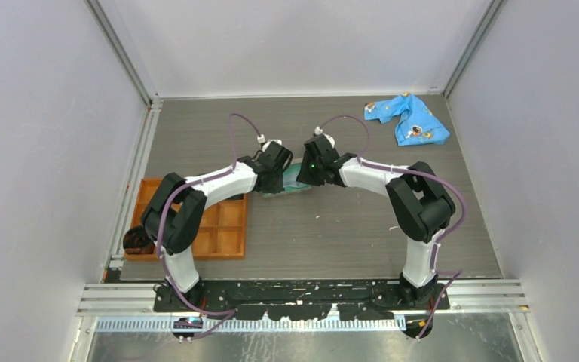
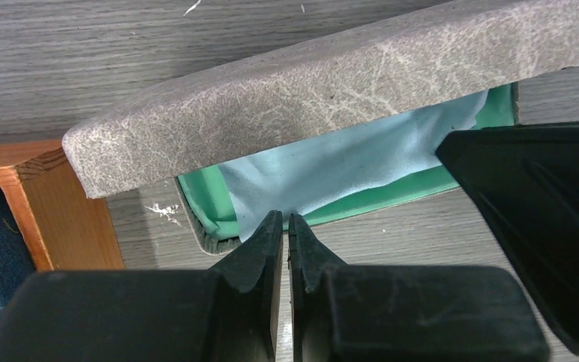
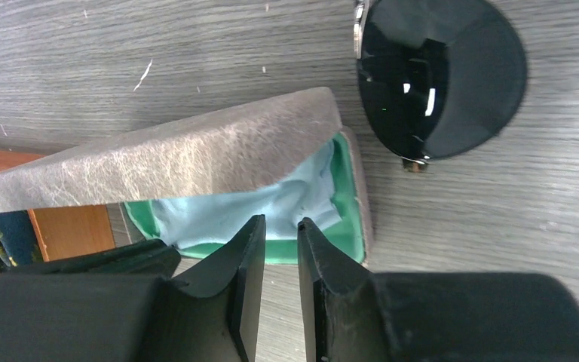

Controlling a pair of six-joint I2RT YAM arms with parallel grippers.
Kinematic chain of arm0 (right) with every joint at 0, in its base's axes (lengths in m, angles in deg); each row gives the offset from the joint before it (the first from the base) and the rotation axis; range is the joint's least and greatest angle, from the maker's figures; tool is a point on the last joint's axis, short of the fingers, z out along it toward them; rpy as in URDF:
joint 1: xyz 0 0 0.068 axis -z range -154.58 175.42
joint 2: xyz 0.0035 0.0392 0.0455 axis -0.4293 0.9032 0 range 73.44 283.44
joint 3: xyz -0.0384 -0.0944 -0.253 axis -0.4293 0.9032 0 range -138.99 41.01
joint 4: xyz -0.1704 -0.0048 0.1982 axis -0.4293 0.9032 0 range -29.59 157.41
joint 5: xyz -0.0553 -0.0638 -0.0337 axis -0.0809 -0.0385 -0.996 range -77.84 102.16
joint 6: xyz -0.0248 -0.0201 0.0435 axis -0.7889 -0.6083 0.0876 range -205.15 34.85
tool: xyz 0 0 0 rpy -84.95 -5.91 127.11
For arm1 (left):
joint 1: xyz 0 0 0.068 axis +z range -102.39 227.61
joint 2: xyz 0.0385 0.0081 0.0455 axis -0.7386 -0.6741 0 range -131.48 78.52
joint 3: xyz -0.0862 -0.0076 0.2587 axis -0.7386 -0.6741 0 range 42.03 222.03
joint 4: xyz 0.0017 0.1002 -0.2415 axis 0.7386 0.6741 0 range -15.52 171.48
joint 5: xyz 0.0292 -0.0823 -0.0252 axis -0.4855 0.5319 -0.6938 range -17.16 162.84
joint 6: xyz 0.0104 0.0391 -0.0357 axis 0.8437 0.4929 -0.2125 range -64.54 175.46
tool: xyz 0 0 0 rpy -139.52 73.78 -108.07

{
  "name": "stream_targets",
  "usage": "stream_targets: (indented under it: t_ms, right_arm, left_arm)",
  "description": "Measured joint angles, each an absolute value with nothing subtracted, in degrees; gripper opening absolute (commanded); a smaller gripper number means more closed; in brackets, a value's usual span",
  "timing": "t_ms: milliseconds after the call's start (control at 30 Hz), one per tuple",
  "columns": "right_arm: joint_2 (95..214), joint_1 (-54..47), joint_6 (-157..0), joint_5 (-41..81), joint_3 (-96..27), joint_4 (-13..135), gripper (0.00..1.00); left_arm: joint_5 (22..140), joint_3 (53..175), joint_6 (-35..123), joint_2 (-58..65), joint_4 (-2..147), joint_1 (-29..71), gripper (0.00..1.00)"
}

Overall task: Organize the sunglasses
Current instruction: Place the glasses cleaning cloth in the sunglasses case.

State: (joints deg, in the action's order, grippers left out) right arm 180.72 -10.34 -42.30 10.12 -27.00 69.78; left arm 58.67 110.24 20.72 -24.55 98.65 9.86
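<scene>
**Sunglasses** [image 3: 439, 75]: one pair. Dark, glossy, rounded lenses with a thin rim that glints silver at the upper left edge and at a small fitting on the lower edge. A darker strip shows across the lens. The pair lies flat on the grey wood-grain table [image 3: 497, 249], outside the case [image 3: 173, 154], near its right end, not touching it. The frame's top edge cuts it off.

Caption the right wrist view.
Right fingers, slightly apart, at the blue cloth in the open case; sunglasses lie on the table.
</scene>
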Motion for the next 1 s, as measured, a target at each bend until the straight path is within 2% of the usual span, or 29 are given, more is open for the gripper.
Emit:
stream_targets:
  t_ms: [267, 633, 1000]
  right_arm:
    - [184.92, -11.37, -41.65, 10.49, -28.64, 68.73, 0.28]
    - [184.92, -11.66, -41.95, 8.89, -28.29, 68.34, 0.28]
    - [177.53, -11.59, -43.98, 6.88, -28.05, 72.99, 0.28]
  left_arm:
    - [57.81, 108.27, 19.95, -23.94, 97.01, 9.86, 0.09]
    - [55.74, 106.50, 19.91, -23.52, 96.77, 9.90, 0.09]
    - [55.39, 105.93, 20.02, -18.30, 99.17, 9.90, 0.09]
